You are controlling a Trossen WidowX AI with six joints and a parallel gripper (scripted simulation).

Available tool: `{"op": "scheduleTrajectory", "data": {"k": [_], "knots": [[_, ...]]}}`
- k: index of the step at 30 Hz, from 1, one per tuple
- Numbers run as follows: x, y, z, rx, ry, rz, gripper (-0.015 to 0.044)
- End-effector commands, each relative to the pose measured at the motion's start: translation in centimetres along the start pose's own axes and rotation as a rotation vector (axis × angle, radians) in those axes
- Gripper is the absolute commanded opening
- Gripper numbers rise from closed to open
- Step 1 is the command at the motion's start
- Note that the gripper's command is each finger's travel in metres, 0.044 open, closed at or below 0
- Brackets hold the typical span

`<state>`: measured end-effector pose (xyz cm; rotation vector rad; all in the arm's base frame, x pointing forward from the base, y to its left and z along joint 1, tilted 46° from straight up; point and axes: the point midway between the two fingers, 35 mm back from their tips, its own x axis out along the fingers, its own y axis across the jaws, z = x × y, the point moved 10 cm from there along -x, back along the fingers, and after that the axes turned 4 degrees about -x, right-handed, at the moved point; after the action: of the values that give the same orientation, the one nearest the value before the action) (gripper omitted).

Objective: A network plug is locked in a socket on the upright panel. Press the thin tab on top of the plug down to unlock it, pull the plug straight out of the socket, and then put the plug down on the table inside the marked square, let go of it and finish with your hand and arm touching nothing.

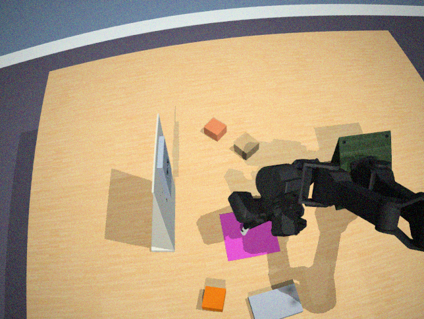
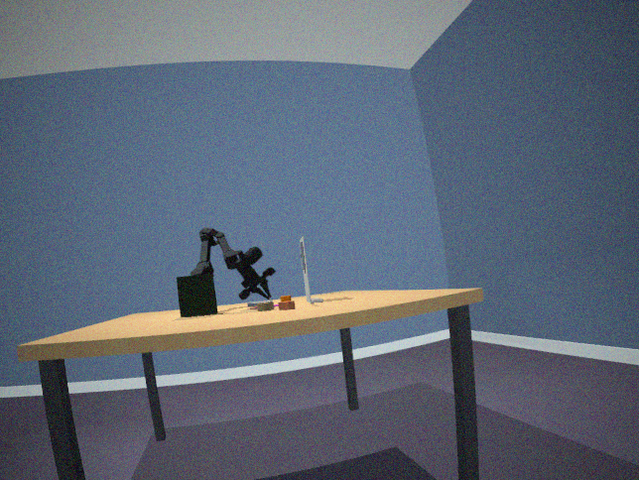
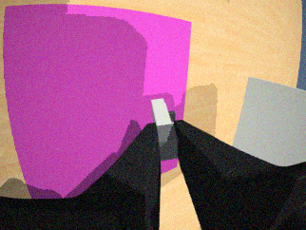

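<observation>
My gripper (image 1: pixel 245 227) (image 2: pixel 269 297) (image 3: pixel 164 130) points steeply down and is shut on the plug. The small white and grey plug (image 1: pixel 245 231) (image 3: pixel 162 112) sticks out past the fingertips, tilted. It is a little above the magenta marked square (image 1: pixel 236 252) (image 3: pixel 166 52), by the look of it; the exact gap is hard to tell. In the wrist view it shows near the square's right edge. The upright white panel (image 1: pixel 162 226) (image 2: pixel 306 279) stands away from the hand, with a blue-grey socket block (image 1: pixel 160 154) on its face. The plug's tab is not clear.
A pale grey flat box (image 1: pixel 274 303) (image 3: pixel 271 124) lies beyond one side of the square. An orange block (image 1: pixel 213 298) (image 2: pixel 285 298) lies near it. A reddish block (image 1: pixel 214 128) (image 2: pixel 286 305) and a grey-brown block (image 1: pixel 245 146) (image 2: pixel 265 305) lie on the other side. The arm's base stands on a dark green box (image 1: pixel 363 147) (image 2: pixel 196 297).
</observation>
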<state>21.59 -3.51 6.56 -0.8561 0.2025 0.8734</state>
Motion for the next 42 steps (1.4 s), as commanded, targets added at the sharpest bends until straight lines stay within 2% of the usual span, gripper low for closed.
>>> {"op": "scheduleTrajectory", "data": {"k": [1,31,37,42], "knots": [[0.3,0.5,0.1,0.009,0.004,0.003,0.0000],[1.2,1.0,0.4,0.007,-0.003,-0.002,0.0000],[1.2,1.0,0.4,0.007,-0.003,-0.002,0.0156],[1.2,1.0,0.4,0.007,-0.003,-0.002,0.0156]]}}
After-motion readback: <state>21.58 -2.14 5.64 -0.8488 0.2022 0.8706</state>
